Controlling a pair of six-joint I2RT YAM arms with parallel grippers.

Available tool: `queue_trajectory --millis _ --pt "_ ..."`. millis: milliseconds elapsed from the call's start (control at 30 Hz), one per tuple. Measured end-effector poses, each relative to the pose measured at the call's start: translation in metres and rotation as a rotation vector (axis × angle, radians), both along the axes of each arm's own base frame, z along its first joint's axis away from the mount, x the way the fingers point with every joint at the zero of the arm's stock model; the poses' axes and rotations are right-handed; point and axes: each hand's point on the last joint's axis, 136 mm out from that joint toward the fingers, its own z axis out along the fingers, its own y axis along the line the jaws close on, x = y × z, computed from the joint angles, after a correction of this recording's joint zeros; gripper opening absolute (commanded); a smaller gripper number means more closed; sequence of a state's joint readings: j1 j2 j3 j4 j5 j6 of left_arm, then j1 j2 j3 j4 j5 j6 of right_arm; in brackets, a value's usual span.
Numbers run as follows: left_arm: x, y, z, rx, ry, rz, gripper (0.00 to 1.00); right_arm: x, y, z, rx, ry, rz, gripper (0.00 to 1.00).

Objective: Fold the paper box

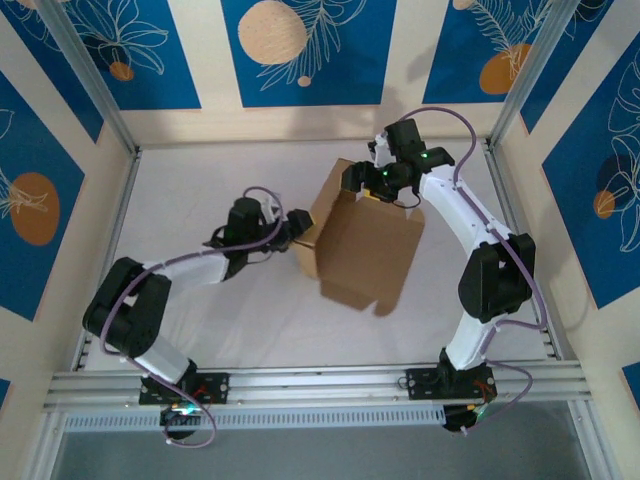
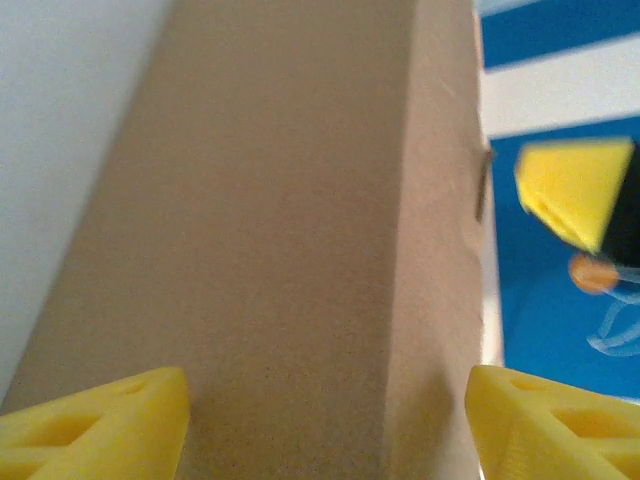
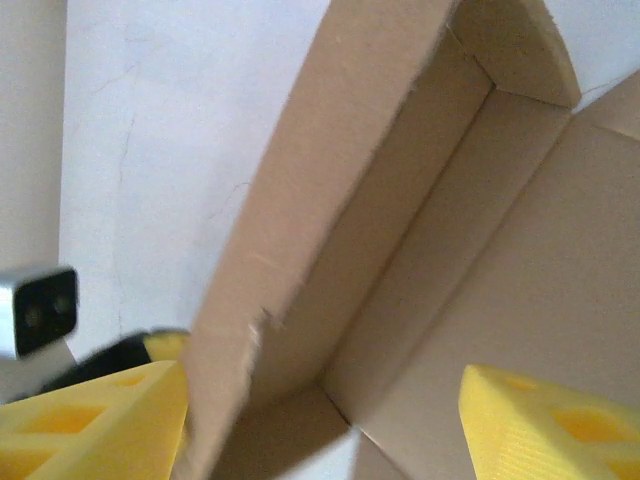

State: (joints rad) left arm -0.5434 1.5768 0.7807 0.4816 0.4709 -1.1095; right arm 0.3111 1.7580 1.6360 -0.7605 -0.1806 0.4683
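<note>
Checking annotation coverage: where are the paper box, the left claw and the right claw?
paper box [image 1: 365, 250]: top view, broad brown panel.
left claw [image 1: 300, 224]: top view, midway between fingertips.
right claw [image 1: 378, 187]: top view, midway between fingertips.

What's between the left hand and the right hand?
The paper box stands between the left hand and the right hand; the top external view shows it.

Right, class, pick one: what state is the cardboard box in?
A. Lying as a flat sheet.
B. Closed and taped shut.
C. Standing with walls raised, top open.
C: the box stands upright on the table, and its bare inside shows through the open top.
</note>
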Motion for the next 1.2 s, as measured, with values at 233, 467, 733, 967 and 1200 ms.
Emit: queue_trajectory --millis 233,467,733,967,1200 --pt "-0.038 -0.037 -0.006 0.060 -0.024 -0.090 0.71 -0.006 -0.005 -0.012 -0.103 -0.002 -0.009 0.73" --pt "-0.037 -0.038 0.006 0.222 -0.134 -0.098 0.72 -0.029 -0.014 -0.047 -0.089 0.063 -0.033 0.64" --pt "-0.040 -0.025 -0.003 0.328 -0.155 -0.095 0.73 -0.032 -0.006 -0.061 0.038 0.061 -0.056 0.54" --pt "-0.040 -0.017 -0.002 0.384 -0.183 -0.089 0.75 -0.032 -0.004 -0.055 0.083 0.024 -0.067 0.58" --pt "-0.036 0.004 0.016 0.428 -0.230 -0.037 0.75 -0.023 0.002 -0.031 -0.019 -0.016 -0.018 0.56"
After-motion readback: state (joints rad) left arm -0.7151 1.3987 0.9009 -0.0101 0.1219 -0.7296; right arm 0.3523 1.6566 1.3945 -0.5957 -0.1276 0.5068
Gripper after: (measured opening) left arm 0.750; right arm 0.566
